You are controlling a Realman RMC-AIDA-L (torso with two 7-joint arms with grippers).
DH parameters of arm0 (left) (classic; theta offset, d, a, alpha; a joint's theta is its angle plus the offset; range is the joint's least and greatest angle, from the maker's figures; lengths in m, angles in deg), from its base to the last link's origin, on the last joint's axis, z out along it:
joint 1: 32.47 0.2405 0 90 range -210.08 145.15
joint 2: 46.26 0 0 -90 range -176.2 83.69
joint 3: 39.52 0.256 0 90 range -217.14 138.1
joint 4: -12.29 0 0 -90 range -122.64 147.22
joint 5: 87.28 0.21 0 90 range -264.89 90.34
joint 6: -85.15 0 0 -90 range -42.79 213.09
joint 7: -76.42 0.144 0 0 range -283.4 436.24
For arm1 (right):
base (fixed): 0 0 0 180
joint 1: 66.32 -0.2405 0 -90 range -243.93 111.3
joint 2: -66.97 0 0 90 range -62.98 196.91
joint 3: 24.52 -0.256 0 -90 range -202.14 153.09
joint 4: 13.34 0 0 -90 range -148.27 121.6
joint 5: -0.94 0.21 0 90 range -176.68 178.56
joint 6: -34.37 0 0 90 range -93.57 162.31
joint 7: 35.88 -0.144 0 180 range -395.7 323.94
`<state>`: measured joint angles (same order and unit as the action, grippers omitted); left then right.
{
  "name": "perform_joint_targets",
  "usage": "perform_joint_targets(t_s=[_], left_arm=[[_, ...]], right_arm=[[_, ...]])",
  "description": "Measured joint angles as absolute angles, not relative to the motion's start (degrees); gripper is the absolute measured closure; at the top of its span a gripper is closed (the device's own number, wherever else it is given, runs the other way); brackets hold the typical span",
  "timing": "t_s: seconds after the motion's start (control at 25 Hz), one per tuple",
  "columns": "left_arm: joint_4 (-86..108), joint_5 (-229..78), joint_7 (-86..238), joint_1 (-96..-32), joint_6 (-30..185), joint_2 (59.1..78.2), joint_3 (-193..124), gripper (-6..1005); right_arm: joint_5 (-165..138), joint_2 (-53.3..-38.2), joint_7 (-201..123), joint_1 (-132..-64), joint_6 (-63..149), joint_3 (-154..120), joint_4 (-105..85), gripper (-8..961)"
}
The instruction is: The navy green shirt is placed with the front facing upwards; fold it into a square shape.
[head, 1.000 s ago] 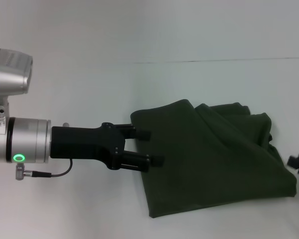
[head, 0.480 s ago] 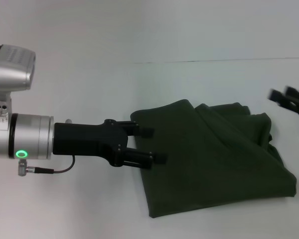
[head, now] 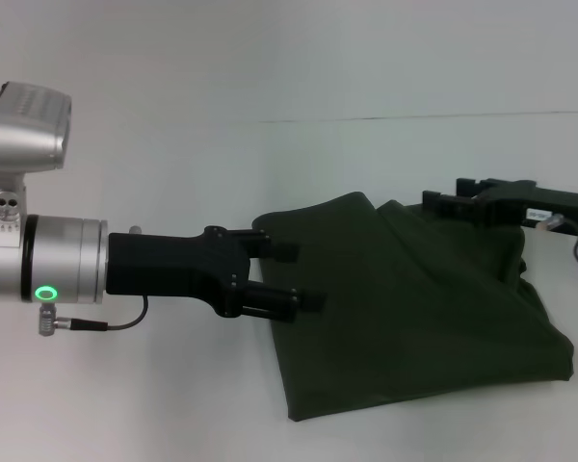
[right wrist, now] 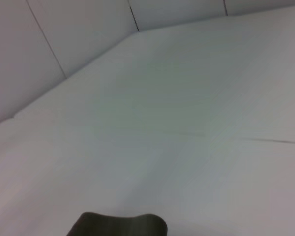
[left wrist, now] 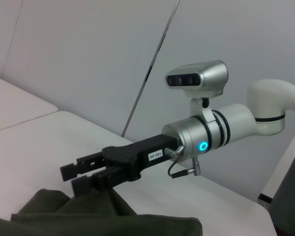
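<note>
I'm tidying the folded navy green shirt [head: 414, 308]: left gripper [head: 294, 274], mid-frame, gaping empty; right gripper [head: 443, 204], upper right, grip unclear; next, squaring edges.

The shirt [head: 414, 308] is soft matt cloth, dark olive, lying in loose rumpled folds with no sheen; its printed side does not show. The table [head: 173, 404] under it is a smooth, pale, matt surface with one thin seam line across it. The left gripper [head: 294, 274], at the shirt's nine o'clock edge, is matt black plastic, fixed to a brushed silver metal wrist with a glowing green ring. The right gripper [head: 438, 204], at the shirt's one o'clock, has the same matt black finish on a satin silver wrist.
</note>
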<state>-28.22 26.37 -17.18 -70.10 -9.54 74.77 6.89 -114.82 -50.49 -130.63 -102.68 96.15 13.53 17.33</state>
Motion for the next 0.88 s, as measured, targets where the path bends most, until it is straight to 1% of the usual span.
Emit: perform_joint_targets(t_s=[0.68, 0.88], left_arm=[[-28.23, 26.77, -16.79, -71.22, -8.34, 74.82, 6.97, 91], [-28.23, 26.80, -16.51, -71.23, -8.23, 74.85, 6.98, 91]], right_arm=[[-114.99, -51.78, -137.18, -105.80, 84.85, 25.61, 14.72, 191], [-114.99, -51.92, -137.21, -106.10, 84.13, 25.76, 14.00, 193]])
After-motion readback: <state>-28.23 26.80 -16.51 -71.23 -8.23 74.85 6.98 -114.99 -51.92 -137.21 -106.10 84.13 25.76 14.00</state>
